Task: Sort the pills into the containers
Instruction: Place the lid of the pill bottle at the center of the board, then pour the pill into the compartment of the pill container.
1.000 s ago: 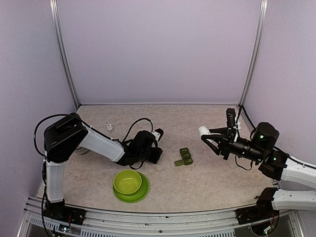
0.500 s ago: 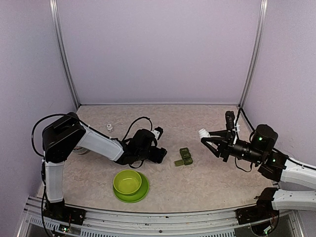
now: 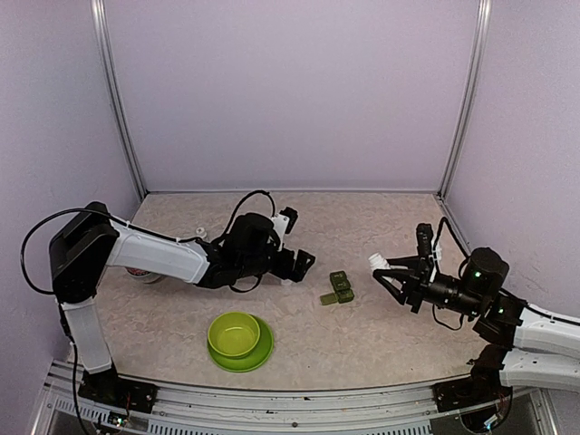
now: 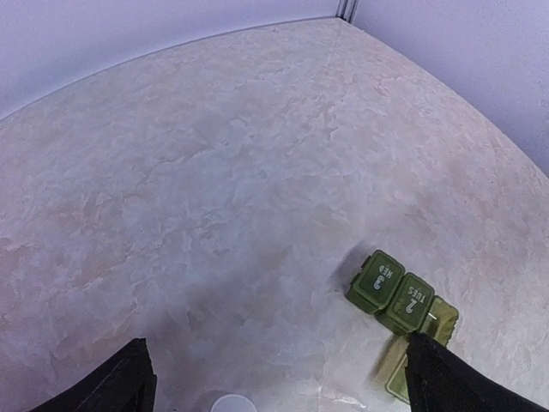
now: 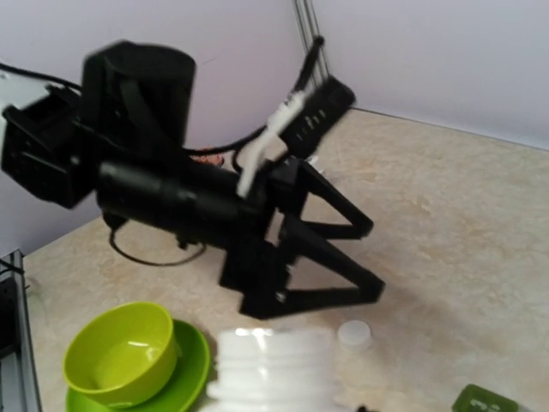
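Bottle [image 5: 270,365]: clamped in right pincer [image 3: 388,272].
Cap [image 4: 228,403]: on the desk below left pincer's [image 3: 300,265] wide-apart fingers.
Pillbox [image 4: 396,300]: just ahead of left pincer.

Lab test booth: plain lilac walls [image 3: 290,91], aluminium framing [image 3: 119,100].

We see soft, even light from overhead laying only faint shadows on the pale desk [image 3: 362,337], a small glint in the lime bowl [image 5: 120,356], a bowed desk edge in the left wrist view, and the left pincer [image 5: 373,259] and white bottle [image 5: 270,365] blurred in the right wrist view.
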Robot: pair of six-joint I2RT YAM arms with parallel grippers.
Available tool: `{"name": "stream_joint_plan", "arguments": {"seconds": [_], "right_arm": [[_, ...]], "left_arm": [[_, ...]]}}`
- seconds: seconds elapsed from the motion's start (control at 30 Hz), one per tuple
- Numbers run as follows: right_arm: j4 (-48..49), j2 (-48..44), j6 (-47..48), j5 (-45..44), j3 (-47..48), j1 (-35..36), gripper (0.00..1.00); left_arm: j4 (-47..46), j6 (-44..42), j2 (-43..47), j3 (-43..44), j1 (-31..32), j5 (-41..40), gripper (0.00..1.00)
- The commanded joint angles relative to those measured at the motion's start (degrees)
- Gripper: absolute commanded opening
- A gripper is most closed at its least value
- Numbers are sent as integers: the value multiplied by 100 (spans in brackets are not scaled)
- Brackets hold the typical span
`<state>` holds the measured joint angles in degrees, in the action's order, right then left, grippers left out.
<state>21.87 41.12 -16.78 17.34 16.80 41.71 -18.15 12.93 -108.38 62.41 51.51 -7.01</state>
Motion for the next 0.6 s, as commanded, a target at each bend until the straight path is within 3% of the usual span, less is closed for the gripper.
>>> {"name": "stream_joint_plan", "arguments": {"seconds": [0.0,0.4,0.57], "right_arm": [[552,-185,-17,-214,-366,-16,6],[1236,56,-196,-535,-1020,-14,5],[1270,210,-152,-693,-1117,-14,5]], "left_arm": [[120,67,358,150,-18,319,99],[-253,-166,446,51,50,789,99],[-878,-320,461,-339,97,1010,99]]}}
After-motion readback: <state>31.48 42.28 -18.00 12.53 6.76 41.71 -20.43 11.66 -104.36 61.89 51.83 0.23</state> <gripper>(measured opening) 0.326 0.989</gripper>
